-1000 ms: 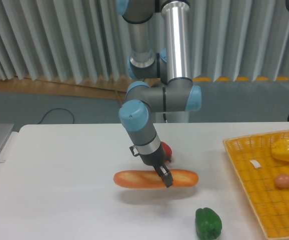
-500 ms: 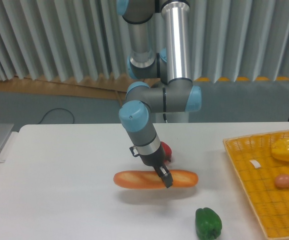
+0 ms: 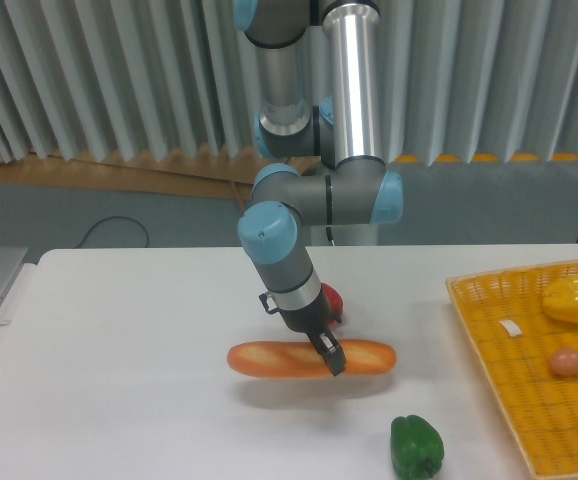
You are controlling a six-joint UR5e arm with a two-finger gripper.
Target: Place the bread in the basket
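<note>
White table [image 3: 119, 330] lay below the gripper [image 3: 329, 355], whose fingers pinched the bread [image 3: 269, 358] mid-length, well apart from the basket [image 3: 489, 340] at right.

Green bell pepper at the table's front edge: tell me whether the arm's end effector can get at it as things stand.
Probably not yet: the end effector is shut on the long orange-brown bread loaf. Otherwise the green bell pepper stands alone on the white table, nothing above it.
</note>
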